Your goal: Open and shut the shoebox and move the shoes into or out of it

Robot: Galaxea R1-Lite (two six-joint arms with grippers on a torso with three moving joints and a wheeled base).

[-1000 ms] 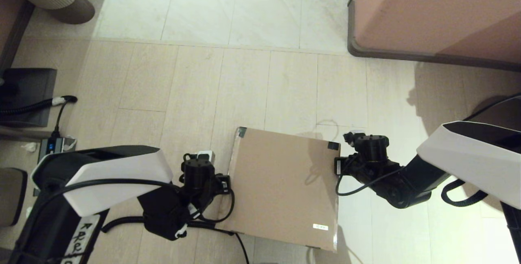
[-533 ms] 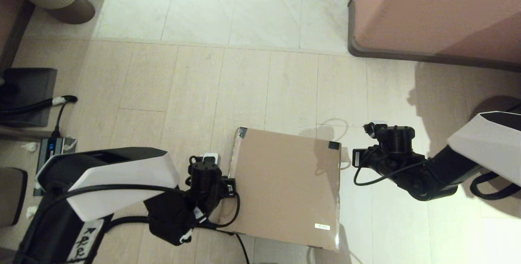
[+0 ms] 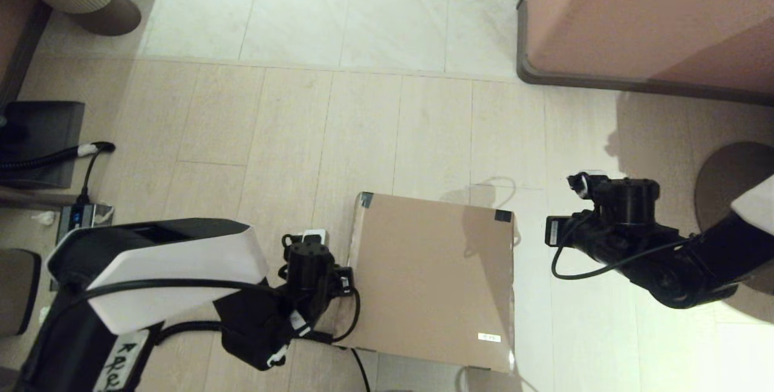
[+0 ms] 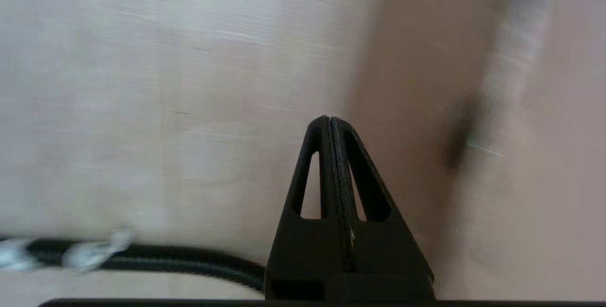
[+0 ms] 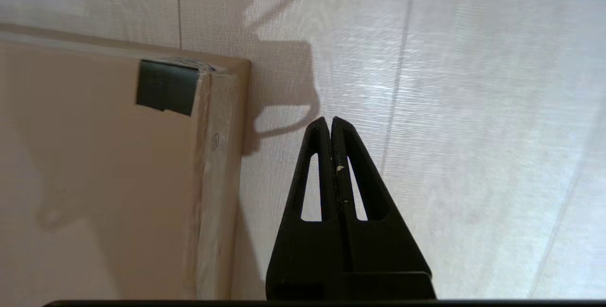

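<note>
shoebox [image 3: 432, 280] lay closed on the floor, lid flat, shoes not in view. left tool [image 4: 331, 124], clenched on nothing, sat against the shoebox's left side; right tool [image 5: 330, 124], also clenched and empty, hung just right of its taped corner [image 5: 166, 86]. opening well probably meant hooking a fingertip under the lid's free edge, lifting slowly.

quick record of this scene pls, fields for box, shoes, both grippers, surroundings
shoebox: on the floor, lid shut flat, black tape on its two far corners
shoes: none in view
left gripper: shut, empty, low beside the box's left edge
right gripper: shut, empty, over bare floor off the box's right side, not touching it
cabinet: far right
power strip: far left
</note>
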